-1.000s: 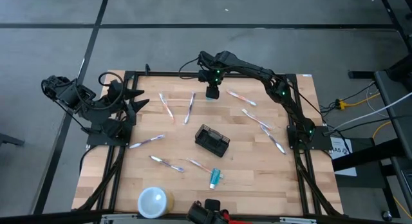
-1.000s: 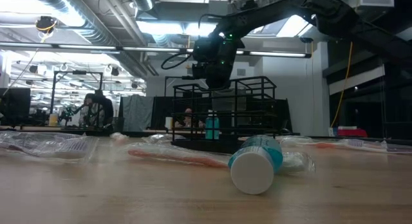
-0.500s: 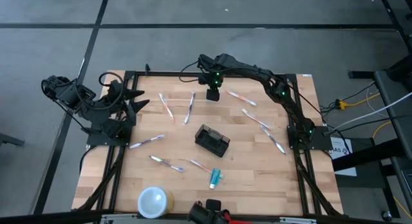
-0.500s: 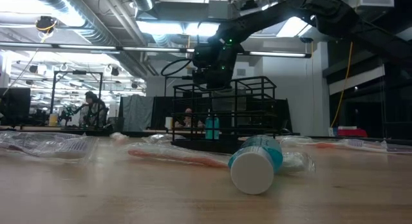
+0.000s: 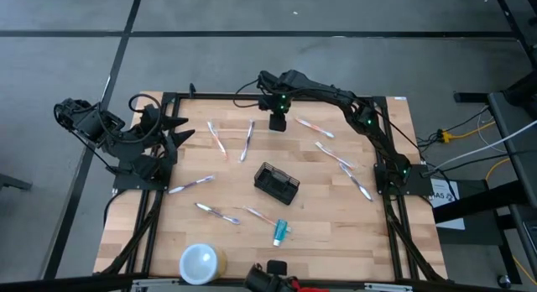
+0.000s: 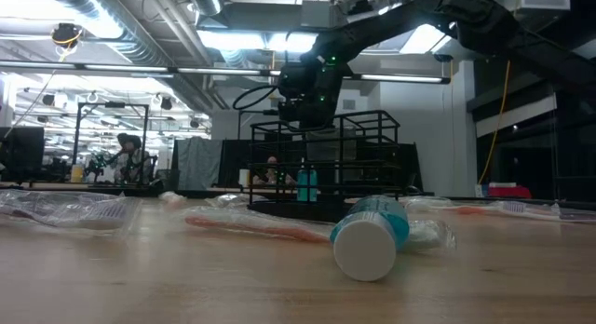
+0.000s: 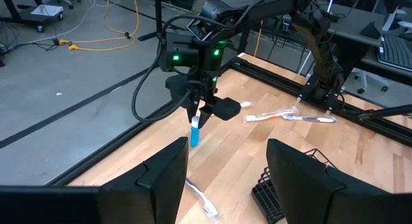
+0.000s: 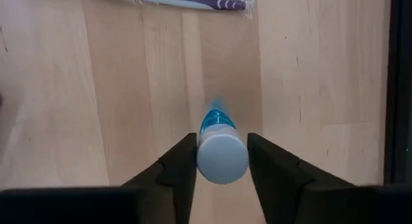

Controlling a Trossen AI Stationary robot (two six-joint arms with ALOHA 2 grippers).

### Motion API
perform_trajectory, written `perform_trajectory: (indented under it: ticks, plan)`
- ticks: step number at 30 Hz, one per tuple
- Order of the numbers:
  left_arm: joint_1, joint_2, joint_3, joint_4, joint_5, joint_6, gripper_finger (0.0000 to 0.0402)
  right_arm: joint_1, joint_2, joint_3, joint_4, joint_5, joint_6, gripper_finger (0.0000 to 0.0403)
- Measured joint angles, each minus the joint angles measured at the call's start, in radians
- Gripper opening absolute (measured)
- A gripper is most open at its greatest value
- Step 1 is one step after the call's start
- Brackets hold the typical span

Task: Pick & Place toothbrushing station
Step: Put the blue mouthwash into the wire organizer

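Looking down, my right gripper hovers at the table's far edge; the caddy sits mid-table. Wrist-on, my fingers pinch a toothpaste tube (slippery cap, could drop). Left gripper open.

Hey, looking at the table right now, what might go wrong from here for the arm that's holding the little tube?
1. The right gripper pinches the blue tube only at its cap end, with the body still standing on the table, so it might slip or swing.
2. The black caddy lies well away from the gripper, mid-table, so a long carry gives more chance of a drop.
3. Toothbrushes lie scattered around the caddy and might get knocked.
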Motion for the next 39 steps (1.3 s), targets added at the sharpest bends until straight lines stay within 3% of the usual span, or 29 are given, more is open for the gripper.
perform_trajectory:
  ticks: [5, 15, 26, 39]
  plan:
    - [0.0, 0.0, 0.0, 0.0, -0.002, 0.004, 0.0207, 0.001, 0.0, 0.0, 0.0, -0.015, 0.0, 0.0098]
    - [0.0, 0.0, 0.0, -0.003, -0.009, 0.005, 0.0207, 0.023, -0.009, 0.0, -0.009, -0.004, 0.022, 0.0098]
    - [0.0, -0.002, 0.0, -0.016, -0.027, 0.007, 0.0207, 0.061, -0.176, 0.0, -0.131, 0.034, 0.226, 0.0098]
    - [0.0, -0.002, -0.01, -0.052, -0.026, -0.03, 0.0207, 0.301, -0.324, 0.0, -0.235, 0.109, 0.53, 0.0098]
